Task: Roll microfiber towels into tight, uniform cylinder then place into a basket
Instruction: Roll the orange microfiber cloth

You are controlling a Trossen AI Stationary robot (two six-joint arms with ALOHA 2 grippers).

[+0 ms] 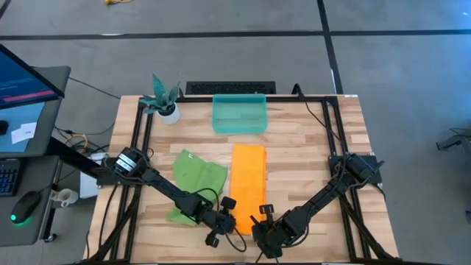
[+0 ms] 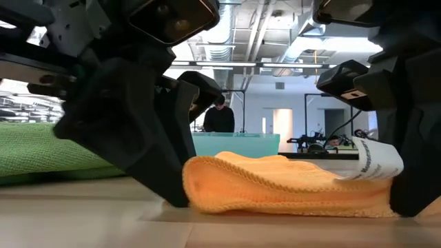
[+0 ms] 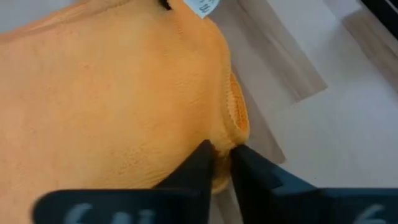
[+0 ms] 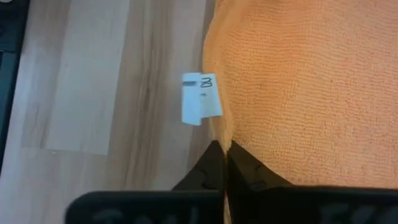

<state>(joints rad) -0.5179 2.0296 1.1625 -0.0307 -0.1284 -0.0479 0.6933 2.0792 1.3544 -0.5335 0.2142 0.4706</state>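
Orange towel (image 1: 248,180) lies as a long strip at table centre, its far end just before the teal basket (image 1: 239,115). Left gripper (image 1: 230,218) and right gripper (image 1: 262,223) each pinch 1 near corner. Green towel (image 1: 197,177) lies crumpled just beside, to its left.

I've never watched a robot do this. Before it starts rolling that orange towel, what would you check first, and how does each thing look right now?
1. Left gripper pinching the orange towel at its near corner: ok.
2. Right gripper shut on the other near corner, beside the white tag: ok.
3. Towel folded into a long straight strip: ok.
4. Near edge already lifted and curling evenly: cannot tell.
5. Teal basket empty and right beyond the strip's far end: ok.
6. Green towel lying clear of the strip: ok, close beside it.
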